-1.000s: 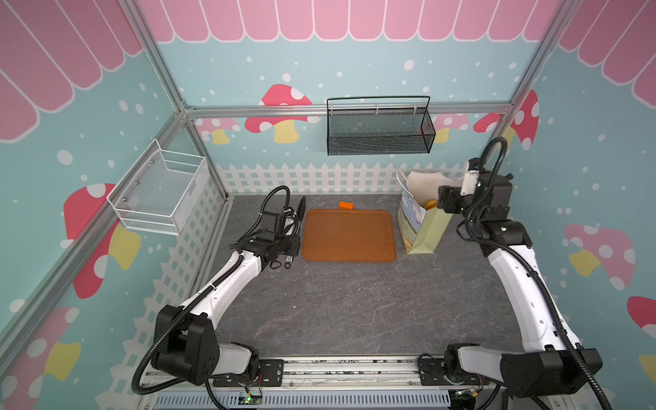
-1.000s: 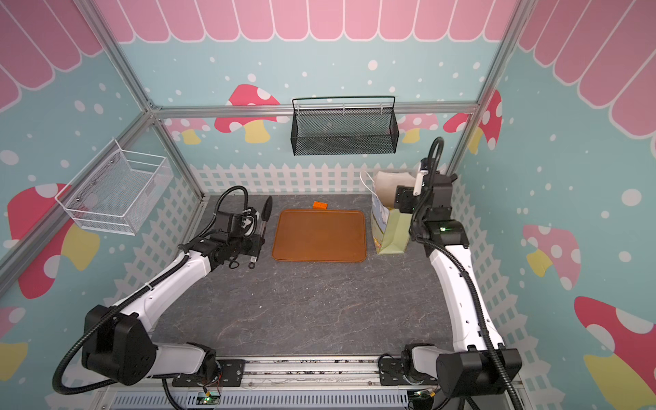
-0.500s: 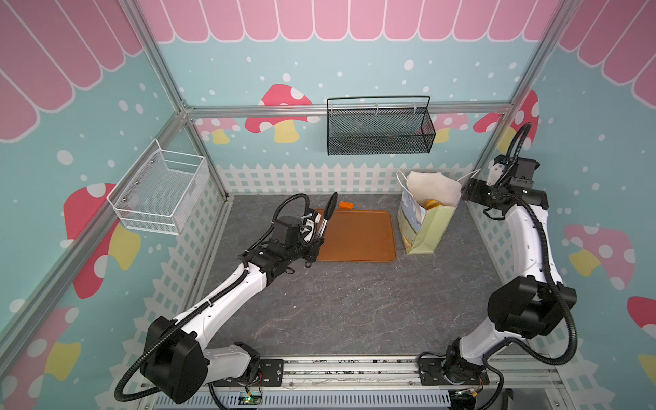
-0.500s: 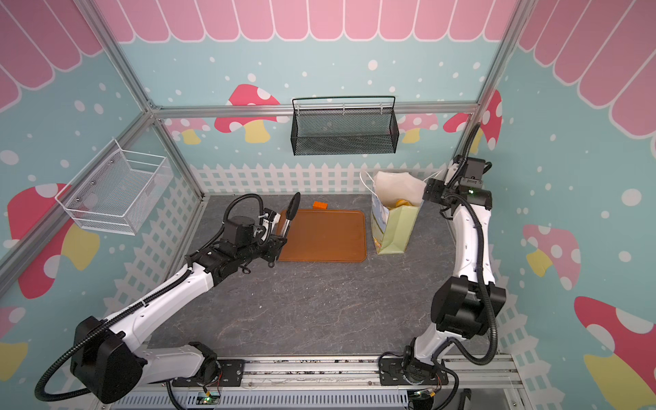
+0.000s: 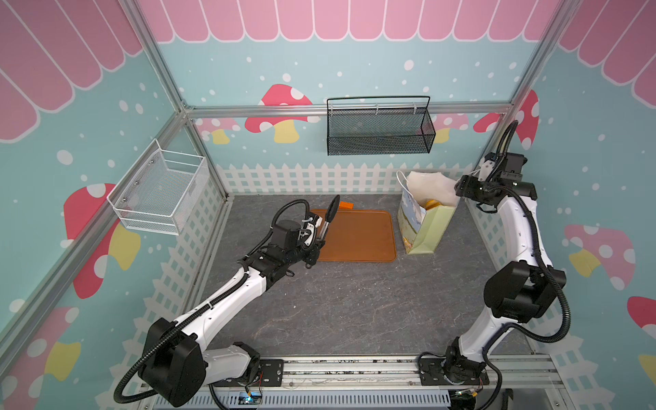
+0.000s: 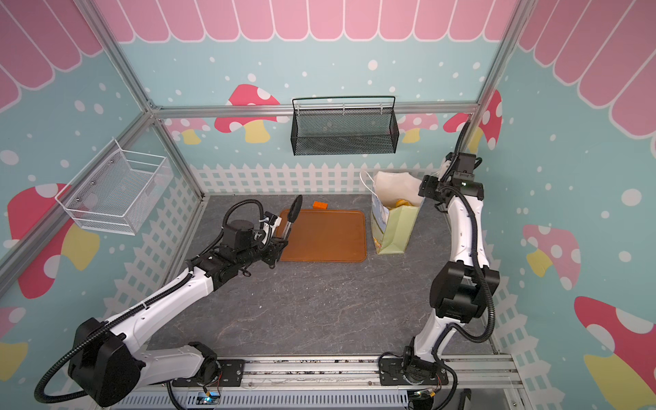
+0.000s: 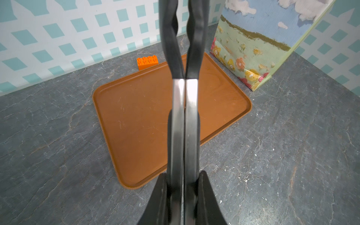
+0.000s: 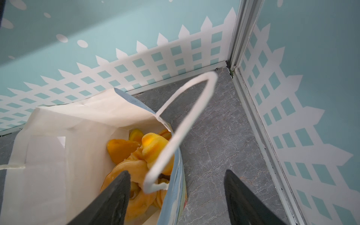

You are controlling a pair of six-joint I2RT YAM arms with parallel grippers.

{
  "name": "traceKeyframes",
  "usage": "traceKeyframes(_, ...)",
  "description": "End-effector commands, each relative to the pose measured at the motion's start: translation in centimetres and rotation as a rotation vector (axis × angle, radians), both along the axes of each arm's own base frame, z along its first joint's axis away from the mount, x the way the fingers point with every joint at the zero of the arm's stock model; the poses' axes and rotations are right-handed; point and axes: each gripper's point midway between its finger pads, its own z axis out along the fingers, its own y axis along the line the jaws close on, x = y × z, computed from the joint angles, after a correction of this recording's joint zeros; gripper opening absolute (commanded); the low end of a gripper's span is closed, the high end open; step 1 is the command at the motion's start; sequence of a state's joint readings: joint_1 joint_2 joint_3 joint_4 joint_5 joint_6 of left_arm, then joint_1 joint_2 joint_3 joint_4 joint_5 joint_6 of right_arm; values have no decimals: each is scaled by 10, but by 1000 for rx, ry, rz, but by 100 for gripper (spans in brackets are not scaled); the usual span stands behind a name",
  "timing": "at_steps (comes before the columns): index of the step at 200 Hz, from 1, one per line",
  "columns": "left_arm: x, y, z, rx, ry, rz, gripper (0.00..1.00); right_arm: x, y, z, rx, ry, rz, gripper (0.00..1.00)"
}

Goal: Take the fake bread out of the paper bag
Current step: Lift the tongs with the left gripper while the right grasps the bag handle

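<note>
Across the grey table [image 5: 355, 301], the flat orange-brown tray [image 5: 358, 236] lies bare mid-table, and a small orange brick [image 5: 346, 205] sits just behind its far edge. A black mesh basket [image 5: 380, 138] hangs on the back wall and a white wire basket [image 5: 159, 195] on the left wall, both well clear of the table.

The left gripper [image 7: 184, 181] is clamped tight on a pair of tongs [image 7: 184, 97]. Their metal arms are squeezed together and their black tips point up and out over the tray's far-left corner, well apart from the bag.

The paper bag [image 5: 431, 227] stands upright at the back right, just beside the tray's right edge, with its mouth gaping. Inside it is the fake bread [image 8: 136, 165], a heap of glossy yellow pieces low in the bag. A glimpse of yellow shows in both top views [image 6: 401, 203].

The right gripper [image 8: 176, 172] hangs at the bag's right-hand rim with its jaws spread wide and gripping nothing. One finger [image 8: 116, 194] is over the bag's opening above the bread, and the other finger [image 8: 245, 198] is outside, over bare table. Between them stand the bag's side wall and a white cord handle [image 8: 194, 116], which loops up right across the gap, in front of the bread. The bread lies below and just ahead of the inner finger, not touched.
</note>
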State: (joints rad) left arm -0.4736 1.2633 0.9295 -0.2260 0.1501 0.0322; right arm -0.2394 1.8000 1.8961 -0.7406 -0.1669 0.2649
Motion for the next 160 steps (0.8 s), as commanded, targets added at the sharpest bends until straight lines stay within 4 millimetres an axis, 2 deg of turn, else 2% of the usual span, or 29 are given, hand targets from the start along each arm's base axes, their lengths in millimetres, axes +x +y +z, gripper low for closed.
traceKeyframes(1, 5, -7, 9, -5, -60, -33, 0, 1, 9, -15, -19, 51, -8, 76)
traceKeyframes(22, 5, -7, 6, 3, -58, -39, 0, -1, 12, -30, -17, 88, -13, 76)
traceKeyframes(37, 3, -7, 4, 11, -58, -46, 0, -1, 10, -37, -23, 102, -34, 72)
traceKeyframes(81, -3, -1, 0, 42, -71, -47, 0, -2, -5, -31, -96, 82, -100, 60)
traceKeyframes(94, -4, 0, 0, 44, -74, -49, 0, -1, -5, -33, -98, 89, -89, 54)
traceKeyframes(116, -6, -2, 5, 32, -81, -61, 0, 0, 1, -39, -97, 100, -64, 30)
traceKeyframes(128, -8, -3, 10, 23, -86, -71, 0, 0, 3, -35, -132, 98, -59, 18)
traceKeyframes(148, -11, -5, 17, 13, -95, -89, 0, -1, 4, -20, -217, 78, -57, 1)
traceKeyframes(160, -14, -6, 20, 14, -99, -98, 0, -1, 4, -7, -265, 58, -54, 0)
